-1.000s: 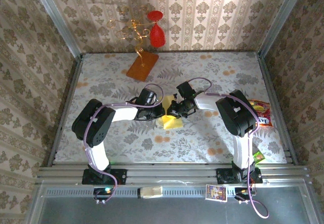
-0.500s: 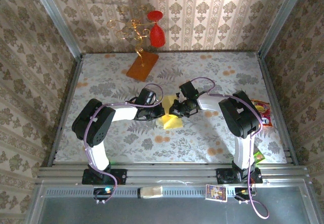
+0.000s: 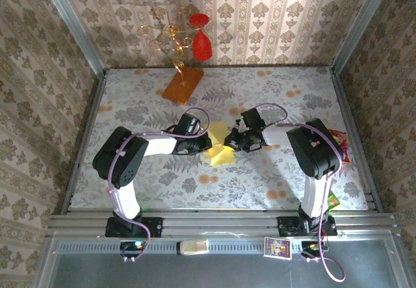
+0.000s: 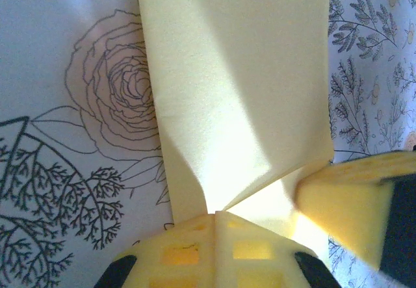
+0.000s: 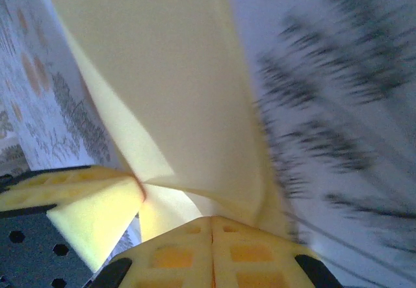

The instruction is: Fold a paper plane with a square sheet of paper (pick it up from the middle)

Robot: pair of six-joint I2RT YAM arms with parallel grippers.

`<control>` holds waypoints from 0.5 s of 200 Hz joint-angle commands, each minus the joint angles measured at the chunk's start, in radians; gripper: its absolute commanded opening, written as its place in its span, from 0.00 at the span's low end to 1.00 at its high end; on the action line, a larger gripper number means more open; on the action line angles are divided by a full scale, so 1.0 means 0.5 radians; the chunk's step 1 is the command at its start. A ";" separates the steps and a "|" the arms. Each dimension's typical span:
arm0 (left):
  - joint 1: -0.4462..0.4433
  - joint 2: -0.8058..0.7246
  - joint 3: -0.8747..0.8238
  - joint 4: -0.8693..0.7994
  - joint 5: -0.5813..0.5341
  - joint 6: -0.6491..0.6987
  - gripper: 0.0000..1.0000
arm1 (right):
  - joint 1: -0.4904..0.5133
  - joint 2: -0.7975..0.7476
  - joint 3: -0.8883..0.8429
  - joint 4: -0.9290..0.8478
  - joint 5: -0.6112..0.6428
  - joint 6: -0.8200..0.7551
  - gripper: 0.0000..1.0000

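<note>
The pale-yellow square sheet of paper [image 3: 220,145] is creased and lying on the flowered cloth between both grippers at mid-table. My left gripper [image 3: 204,144] is shut on its left edge; in the left wrist view the paper [image 4: 240,73] fans out from the pinched jaw tips of that gripper [image 4: 216,216], and one of the right gripper's fingers [image 4: 351,203] shows at the lower right. My right gripper [image 3: 236,140] is shut on the opposite edge; in the right wrist view the paper [image 5: 169,73] extends from this gripper's [image 5: 211,222] closed tips.
An orange-brown slab [image 3: 182,84] bearing gold wire and red ornaments stands at the back left. A red snack packet [image 3: 338,146] and a green packet [image 3: 332,201] lie along the right edge. Metal rails border the cloth.
The right gripper has shifted to the right, away from the left one, and the paper between them now spreads wider. The left arm has stayed put.
</note>
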 commanded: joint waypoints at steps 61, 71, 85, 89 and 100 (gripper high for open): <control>0.024 0.180 -0.058 -0.381 -0.167 0.038 0.00 | -0.069 -0.306 -0.032 -0.079 0.210 -0.193 0.12; 0.024 0.185 -0.053 -0.380 -0.161 0.037 0.00 | -0.024 -0.307 -0.019 -0.091 0.204 -0.210 0.12; 0.021 0.189 -0.041 -0.389 -0.154 0.041 0.00 | 0.044 -0.256 0.032 -0.135 0.186 -0.227 0.12; 0.021 0.191 -0.040 -0.389 -0.156 0.041 0.00 | 0.062 -0.235 0.045 -0.144 0.176 -0.227 0.12; 0.021 0.189 -0.033 -0.399 -0.158 0.049 0.00 | 0.100 -0.177 0.078 -0.144 0.150 -0.217 0.12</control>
